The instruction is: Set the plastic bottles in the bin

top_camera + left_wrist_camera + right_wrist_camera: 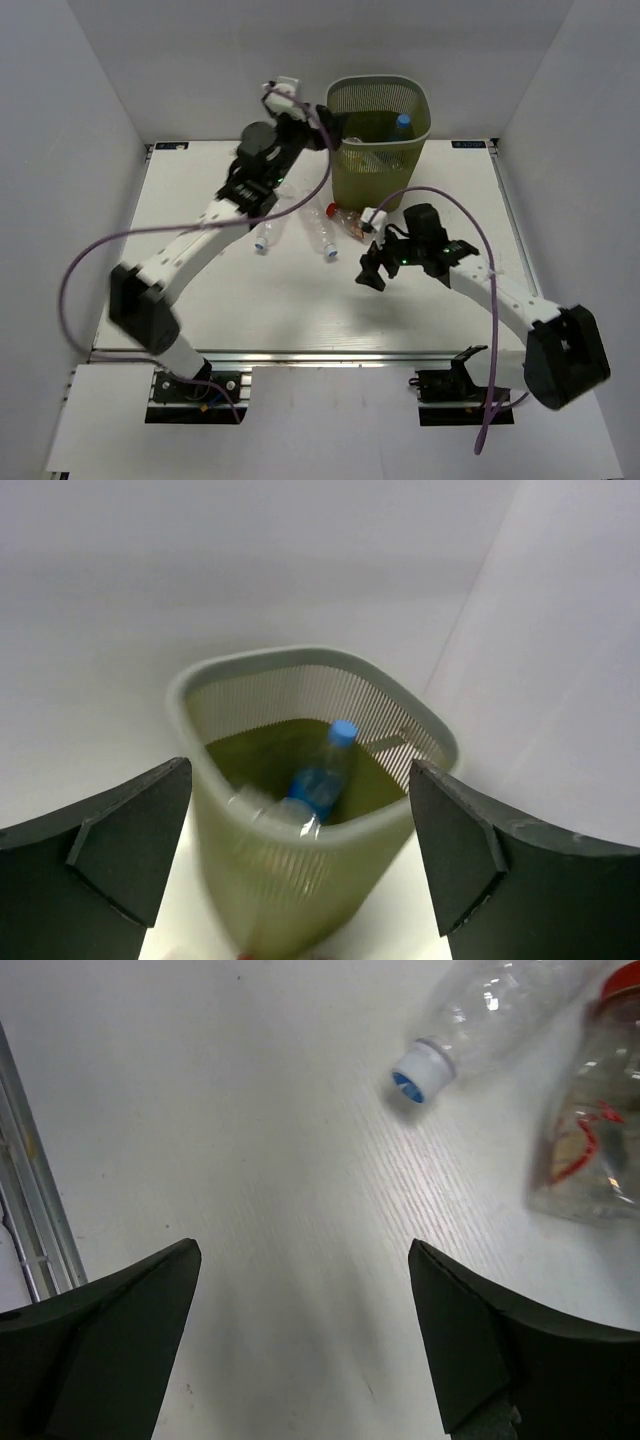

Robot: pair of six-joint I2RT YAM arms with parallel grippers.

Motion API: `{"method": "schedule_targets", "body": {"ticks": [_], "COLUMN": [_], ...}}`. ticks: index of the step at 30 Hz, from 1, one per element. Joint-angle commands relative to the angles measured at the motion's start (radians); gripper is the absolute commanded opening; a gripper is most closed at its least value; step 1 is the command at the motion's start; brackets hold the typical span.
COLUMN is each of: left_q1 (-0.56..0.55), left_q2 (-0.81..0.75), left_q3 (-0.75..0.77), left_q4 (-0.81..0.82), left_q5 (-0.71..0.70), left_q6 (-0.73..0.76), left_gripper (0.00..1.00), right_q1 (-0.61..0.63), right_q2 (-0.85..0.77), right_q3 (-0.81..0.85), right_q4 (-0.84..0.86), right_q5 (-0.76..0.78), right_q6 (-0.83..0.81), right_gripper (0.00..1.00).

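Your left gripper (300, 845) hung just before the near rim of the bin (300, 660), jaws spread wide with nothing between them. Inside the bin lay the blue-capped bottle (322, 775), and a second clear bottle (268, 810) showed blurred against the near wall; you could not tell from that view whether it was falling or at rest. I judged the left side to be at the drop itself. Your right gripper (300, 1340) was equally wide open and empty, low over the table (250, 1160), with the white-collared bottle (480, 1015) ahead of it and the red-capped bottle (590, 1130) just beside that one, off to the right. A third bottle (263, 237) lay on the table nearer your left arm. So the right side looked to be at the approach. The next move called for you to carry the right jaws forward, straddle the white-collared bottle across its body, and close gently, since a round bottle lying on its side could roll away.
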Motion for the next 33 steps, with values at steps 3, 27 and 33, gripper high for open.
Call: {"method": "schedule_targets", "body": {"ticks": [3,27,33], "left_q1": [-0.007,0.013,0.013], "left_q2": [-0.523,-0.772,-0.692], "left_q3": [-0.373,-0.672,-0.662], "left_q4": [-0.219,-0.553,-0.573], "left_q5": [-0.225,-0.376,-0.437], "left_q6": [0.115,0.112,0.102], "left_gripper": [0.99,0.99,0.99], "right_q1": [0.146,0.263,0.271], "right_q2": [0.175,0.997,0.988], "right_q3": [0.128,0.874,0.828], "right_q4": [0.086,0.020,0.020], "right_q5": [0.222,0.712,0.666], "right_q6": [0.047,0.310,0.269], "right_gripper": [0.90,0.87,0.73]}}
